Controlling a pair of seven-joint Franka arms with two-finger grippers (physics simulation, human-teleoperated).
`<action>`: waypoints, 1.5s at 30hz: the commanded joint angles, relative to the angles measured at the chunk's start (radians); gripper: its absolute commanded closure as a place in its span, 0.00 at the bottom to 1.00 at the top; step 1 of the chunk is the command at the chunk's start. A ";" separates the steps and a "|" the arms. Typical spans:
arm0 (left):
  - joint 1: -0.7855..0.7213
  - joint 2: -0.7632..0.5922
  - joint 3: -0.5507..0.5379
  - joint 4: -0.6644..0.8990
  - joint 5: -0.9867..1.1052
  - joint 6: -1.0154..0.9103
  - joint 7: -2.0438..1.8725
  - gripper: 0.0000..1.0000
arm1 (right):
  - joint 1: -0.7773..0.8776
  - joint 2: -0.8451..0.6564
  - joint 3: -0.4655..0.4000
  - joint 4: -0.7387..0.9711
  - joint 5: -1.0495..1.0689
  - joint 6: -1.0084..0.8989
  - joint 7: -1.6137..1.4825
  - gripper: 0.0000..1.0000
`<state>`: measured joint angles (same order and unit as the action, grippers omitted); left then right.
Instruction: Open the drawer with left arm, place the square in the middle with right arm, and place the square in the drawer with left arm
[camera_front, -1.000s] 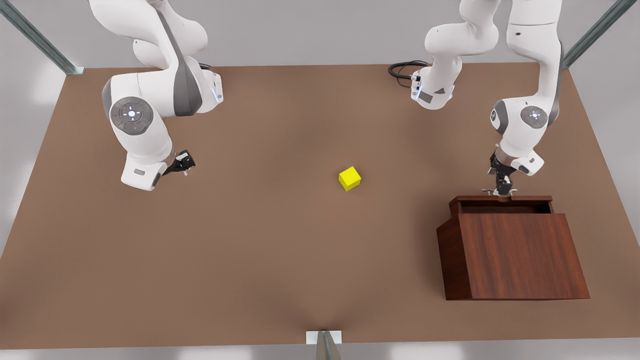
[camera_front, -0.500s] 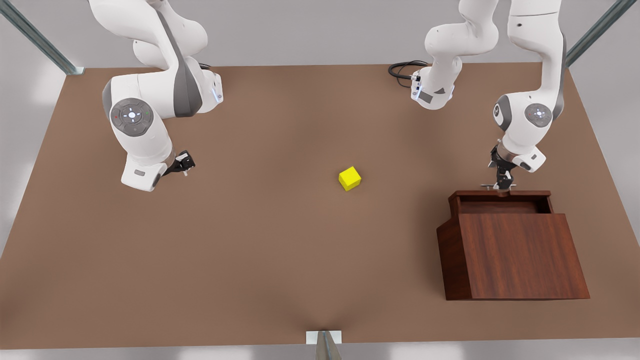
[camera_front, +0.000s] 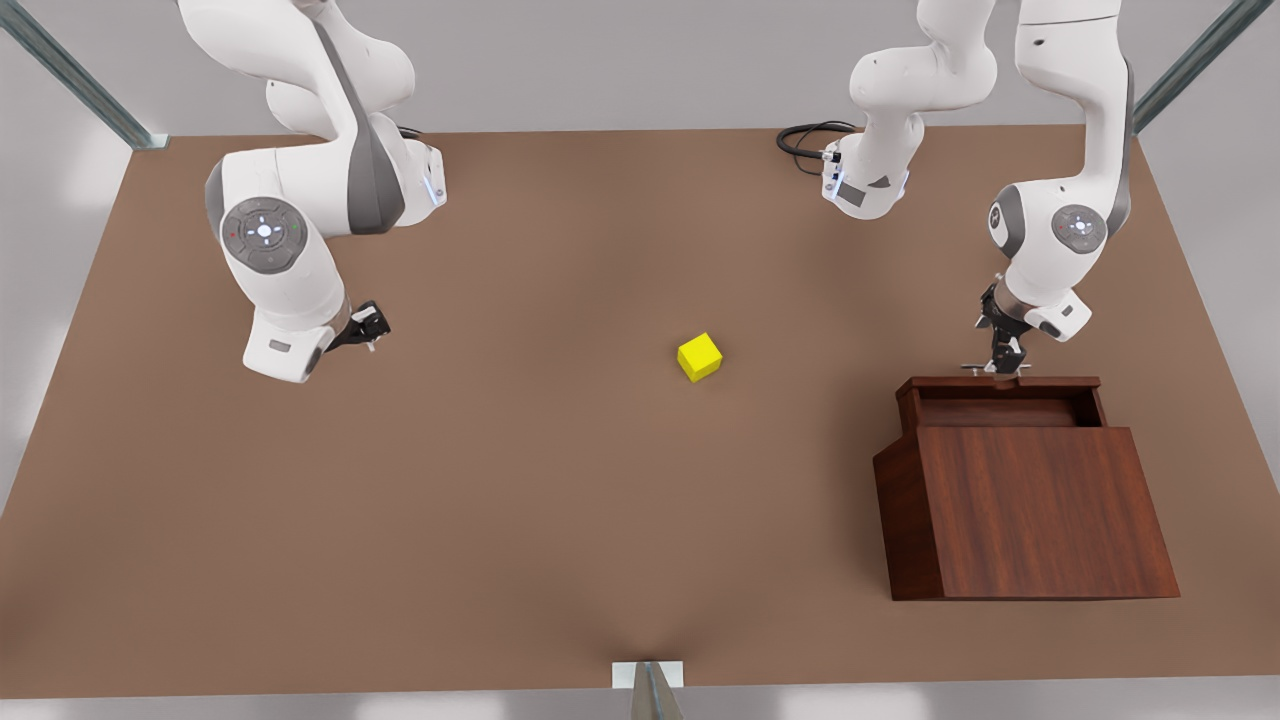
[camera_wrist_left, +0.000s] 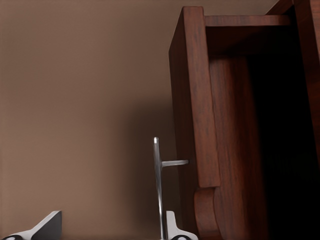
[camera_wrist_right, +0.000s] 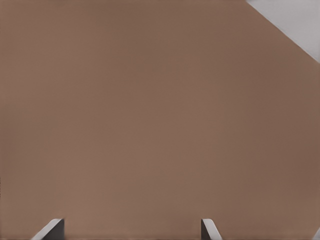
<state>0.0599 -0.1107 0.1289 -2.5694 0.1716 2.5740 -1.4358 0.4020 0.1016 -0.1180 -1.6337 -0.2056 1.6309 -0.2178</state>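
The drawer (camera_front: 1003, 398) is seen pulled partway out of the cabinet (camera_front: 1040, 510) at the front view's right, its dark interior exposed. The left gripper (camera_front: 1002, 365) is positioned at the silver handle (camera_front: 995, 369) on the drawer front. In the left wrist view, the handle (camera_wrist_left: 159, 185) is shown as a thin bar standing off the drawer front (camera_wrist_left: 192, 115) on a short post, with the left gripper's (camera_wrist_left: 107, 227) fingertips (camera_wrist_left: 47, 226) spread wide; one fingertip lies against the bar and the other is well apart from it, so nothing is pinched.

The square (camera_front: 700, 357) rests on the tabletop (camera_front: 560, 480) near its centre, well apart from both grippers and from the cabinet.

The right gripper (camera_front: 368, 325) waits above the table at the front view's left. In the right wrist view, its fingertips (camera_wrist_right: 50, 231) are seen held apart over bare tabletop (camera_wrist_right: 150, 115).
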 joint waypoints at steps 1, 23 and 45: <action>0.000 0.000 0.000 0.000 0.000 0.000 0.000 0.00 | 0.000 0.000 0.000 0.000 0.000 0.000 0.000 0.00; -0.259 0.402 -0.492 1.213 -0.127 -1.060 1.060 0.00 | -0.002 0.001 -0.008 0.000 0.002 0.000 -0.003 0.00; -0.542 0.592 -0.479 0.782 -0.073 -0.382 1.361 0.00 | -0.003 0.017 -0.011 -0.002 0.000 0.000 0.000 0.00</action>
<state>-0.4819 0.4818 -0.3454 -1.7964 0.0926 2.1910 -0.0752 0.3989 0.1182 -0.1288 -1.6358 -0.2056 1.6306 -0.2178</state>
